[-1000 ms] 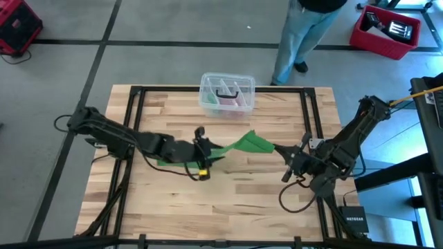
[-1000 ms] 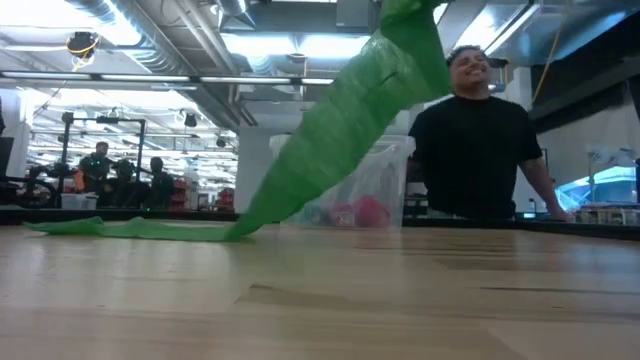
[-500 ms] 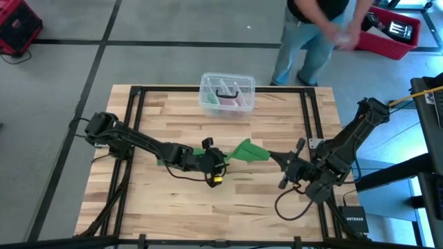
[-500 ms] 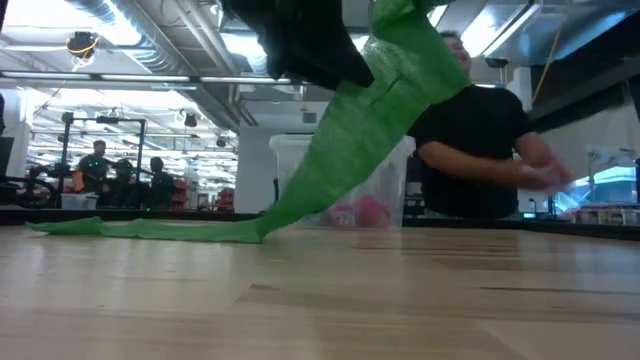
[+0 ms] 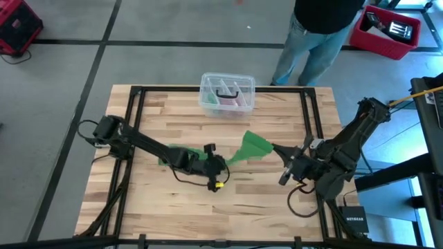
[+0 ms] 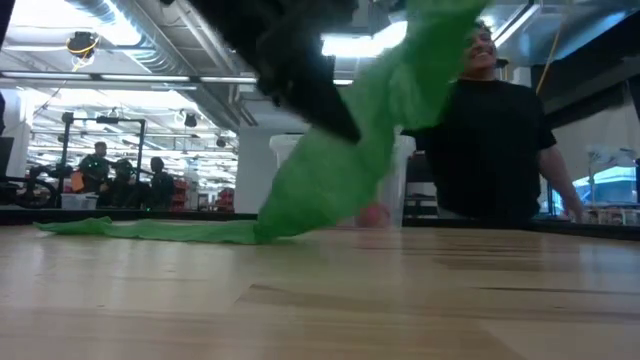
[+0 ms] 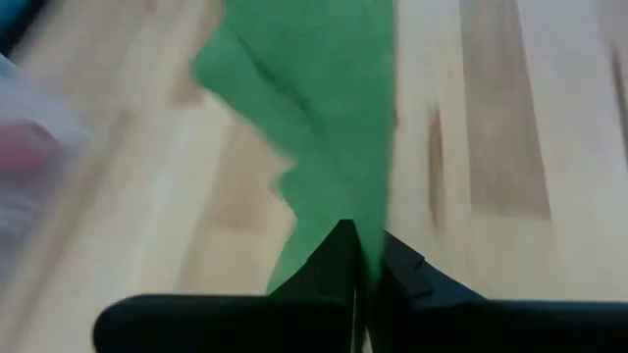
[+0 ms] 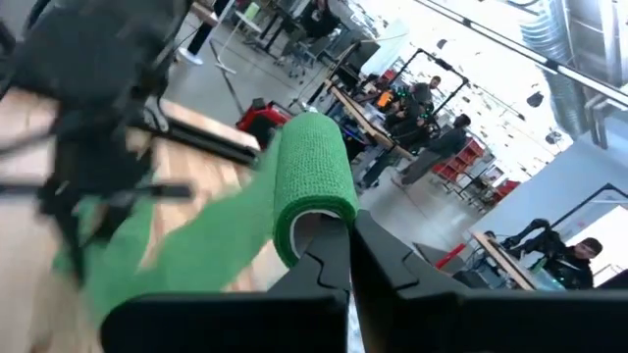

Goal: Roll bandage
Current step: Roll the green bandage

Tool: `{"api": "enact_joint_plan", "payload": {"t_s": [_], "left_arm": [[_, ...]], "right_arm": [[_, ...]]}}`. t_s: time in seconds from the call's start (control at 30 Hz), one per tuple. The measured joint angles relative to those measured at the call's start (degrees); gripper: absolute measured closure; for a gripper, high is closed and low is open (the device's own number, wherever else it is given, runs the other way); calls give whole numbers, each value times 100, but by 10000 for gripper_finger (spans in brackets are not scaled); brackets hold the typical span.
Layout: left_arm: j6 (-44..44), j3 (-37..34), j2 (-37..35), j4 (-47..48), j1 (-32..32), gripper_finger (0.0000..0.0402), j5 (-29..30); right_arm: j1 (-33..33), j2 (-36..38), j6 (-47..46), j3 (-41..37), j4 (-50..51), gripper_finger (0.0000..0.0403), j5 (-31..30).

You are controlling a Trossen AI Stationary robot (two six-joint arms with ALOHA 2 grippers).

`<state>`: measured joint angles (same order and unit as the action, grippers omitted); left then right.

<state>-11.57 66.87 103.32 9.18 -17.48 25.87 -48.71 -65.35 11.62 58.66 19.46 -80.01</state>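
**A:** Pale wooden planks made up the tabletop (image 5: 228, 207), framed by dark rails, with a workshop hall of benches and ceiling lights behind it. Where was the bandage?

**B:** The bandage (image 5: 250, 146) was mid-tabletop, strung between the two arms. Its long axis ran across the table from left to right, rising off the wood toward the right arm.

**A:** And how did it look?

**B:** It was bright green, soft and creased. The left part lay flat on the planks; the middle fanned into a wide, twisted sheet. At the right end it was wound into a small cylinder.

**A:** The claws?

**B:** The left claw (image 7: 359, 257) had its fingers pressed together on the strip's narrowed part. The right claw (image 8: 351, 235) was clamped on the rolled end's edge.

**A:** Anything else?

**B:** A clear plastic box (image 5: 227, 93) sat at the far edge, well apart from the bandage. A person (image 6: 497, 140) in a black shirt stood beyond it.
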Motion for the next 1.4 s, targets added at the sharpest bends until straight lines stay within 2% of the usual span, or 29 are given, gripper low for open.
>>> {"api": "enact_joint_plan", "payload": {"t_s": [0.23,0.37,0.53,0.73,0.8,0.87,1.03,1.17,1.3,1.4], "left_arm": [[-733,-2,505,313,-211,394,-136],[-454,-2,375,536,-186,375,-136],[267,202,66,870,-44,311,-140],[1288,858,-635,2276,32,231,-129],[1332,1103,-923,2691,-4,218,-74],[1203,1311,-1250,2835,-68,212,219],[1239,1423,-1964,2016,-306,210,901],[1681,1421,-2041,1104,-538,210,906],[2003,1421,-1807,494,-691,210,893],[2262,1412,-1532,119,-794,210,885]], "right_arm": [[0,10,279,641,-2,402,209],[0,6,284,679,12,402,306],[127,6,562,682,48,402,307],[199,176,952,682,41,402,357],[180,232,956,682,44,402,631],[181,248,811,682,52,402,1067],[188,227,294,286,-44,402,2600],[184,113,361,-447,-1300,402,2750],[187,100,796,-1166,-3079,402,3178],[291,75,1052,-1592,-3969,402,3307]]}}
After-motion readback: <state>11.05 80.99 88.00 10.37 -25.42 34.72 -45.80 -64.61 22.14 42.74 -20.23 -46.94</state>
